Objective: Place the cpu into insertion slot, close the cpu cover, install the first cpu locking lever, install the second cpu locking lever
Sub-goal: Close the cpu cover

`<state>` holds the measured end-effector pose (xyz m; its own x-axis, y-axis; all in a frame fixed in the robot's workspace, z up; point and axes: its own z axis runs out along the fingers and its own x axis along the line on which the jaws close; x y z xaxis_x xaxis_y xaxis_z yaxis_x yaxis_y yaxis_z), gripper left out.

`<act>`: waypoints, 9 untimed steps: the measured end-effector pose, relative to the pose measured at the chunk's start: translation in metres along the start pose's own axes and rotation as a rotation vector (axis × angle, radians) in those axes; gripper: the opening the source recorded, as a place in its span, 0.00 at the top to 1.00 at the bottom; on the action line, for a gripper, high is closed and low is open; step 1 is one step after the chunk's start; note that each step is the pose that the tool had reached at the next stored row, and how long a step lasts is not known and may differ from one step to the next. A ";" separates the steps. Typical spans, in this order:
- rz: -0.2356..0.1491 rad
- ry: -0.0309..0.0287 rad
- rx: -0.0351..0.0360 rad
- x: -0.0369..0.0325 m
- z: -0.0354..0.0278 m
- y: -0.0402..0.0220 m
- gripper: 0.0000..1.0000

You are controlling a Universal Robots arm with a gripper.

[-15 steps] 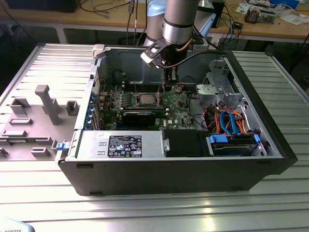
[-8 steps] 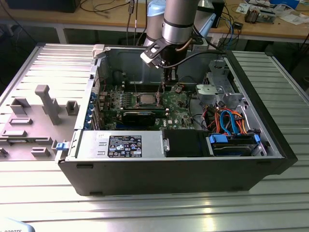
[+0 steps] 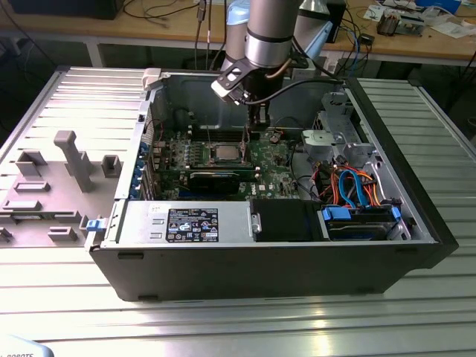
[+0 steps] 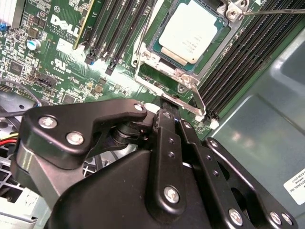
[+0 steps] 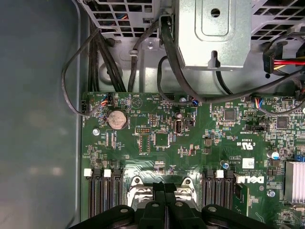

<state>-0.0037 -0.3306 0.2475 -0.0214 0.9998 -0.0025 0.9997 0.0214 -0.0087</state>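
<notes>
Second wrist view, cpu point(image 4: 189, 32) in insertion slot point(image 4: 153, 47), just beyond hand point(image 4: 164, 104)

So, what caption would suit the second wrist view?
Black pincer close beside the insertion slot, where the cpu already lies.

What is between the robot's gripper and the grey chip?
A metal locking lever and the edge of the cpu cover. The gripper is right at the edge of the cpu cover, and the cpu lies bare in the cover's window.
</notes>
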 end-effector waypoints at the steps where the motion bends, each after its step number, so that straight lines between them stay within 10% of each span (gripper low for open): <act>1: 0.000 0.0000 0.0000 0.0000 0.0000 -0.0004 0.89; 9: 0.000 0.0001 -0.0001 0.0000 0.0000 -0.0018 0.89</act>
<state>-0.0055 -0.3306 0.2474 -0.0214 0.9998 -0.0024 0.9997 0.0214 -0.0086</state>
